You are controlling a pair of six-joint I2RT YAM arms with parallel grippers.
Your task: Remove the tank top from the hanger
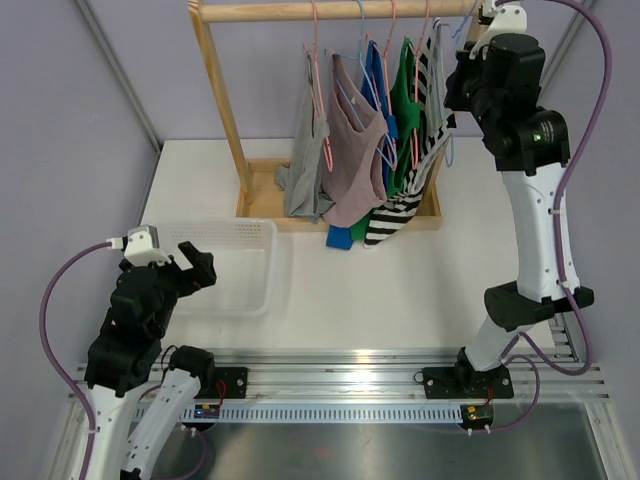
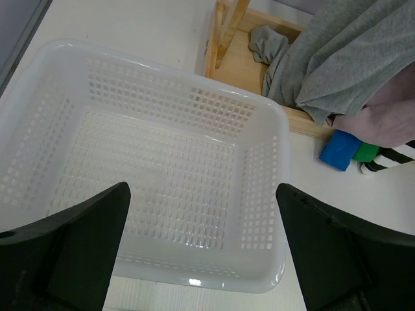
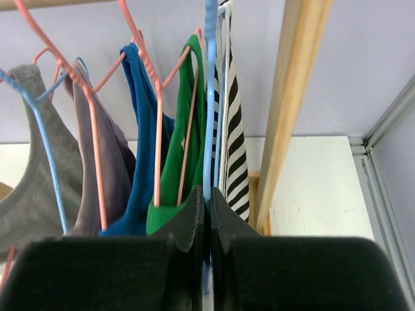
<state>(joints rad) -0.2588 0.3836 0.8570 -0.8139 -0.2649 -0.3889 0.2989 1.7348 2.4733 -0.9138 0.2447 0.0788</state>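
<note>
One striped tank top (image 3: 232,129) hangs on a blue hanger (image 3: 211,97) at the right end of the rack (image 3: 288,116), along the tabletop's far edge. The right gripper (image 3: 207,210) clamps the hanger's wire, which only its wrist view shows; the rack post stands close on its right. The left gripper (image 2: 201,191) gapes wide above the basket (image 2: 262,194) by the left edge.

**Bright, even light, one hot spot of glare**

Soft, diffuse light falls from above on the wooden rack (image 1: 222,110). Beneath its base only a faint shadow lies on the white table (image 1: 330,290). Nearer the camera than the rack, the aluminium rail (image 1: 350,375) flares white. Left wrist view: the basket (image 2: 162,65) looks washed pale, one glint on its near rim, and the left gripper (image 2: 202,220) shows flat black fingers (image 2: 84,246). Right wrist view: the rack's post leans, the blue hanger (image 3: 209,97) is crisp, and the right gripper (image 3: 207,201) has dark, soft fingers (image 3: 188,227).
</note>
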